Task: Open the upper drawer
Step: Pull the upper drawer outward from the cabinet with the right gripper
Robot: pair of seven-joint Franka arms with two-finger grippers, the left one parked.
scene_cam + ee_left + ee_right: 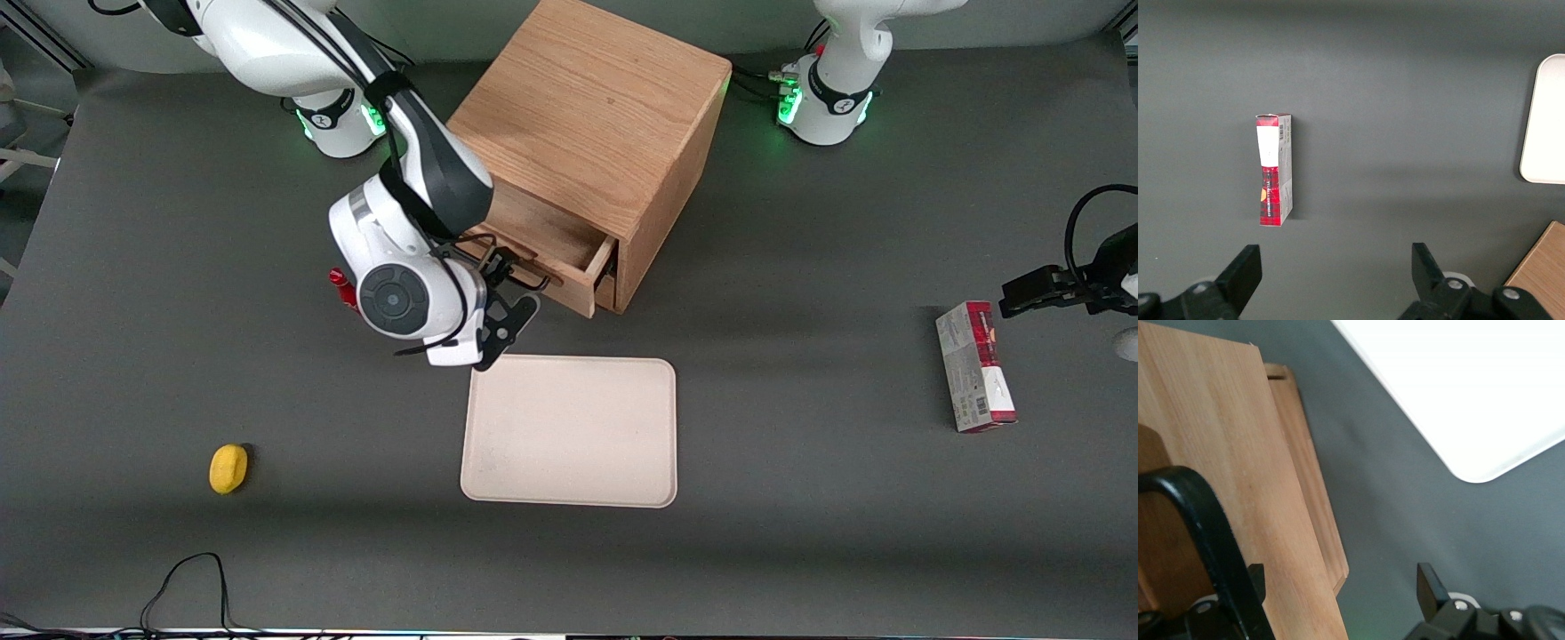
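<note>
No readable text; red box (974, 366) print (barcode too) illegible.

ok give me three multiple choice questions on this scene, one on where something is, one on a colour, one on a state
1. Where is the beige tray?
A. on top of the cabinet
B. on the table, nearer the front camera than the cabinet
C. inside the drawer

2. What colour is the small round object lying toward the working arm's end of the table?
A. yellow
B. blue
C. green

3. What state is the upper drawer in?
A. fully shut
B. lifted out of the cabinet
C. partly pulled out

Answers: 1 B, the tray lies flat on the grey table. 2 A, it is plainly yellow. 3 C, the drawer juts out, its inside showing, with the gripper at its black handle.
</note>
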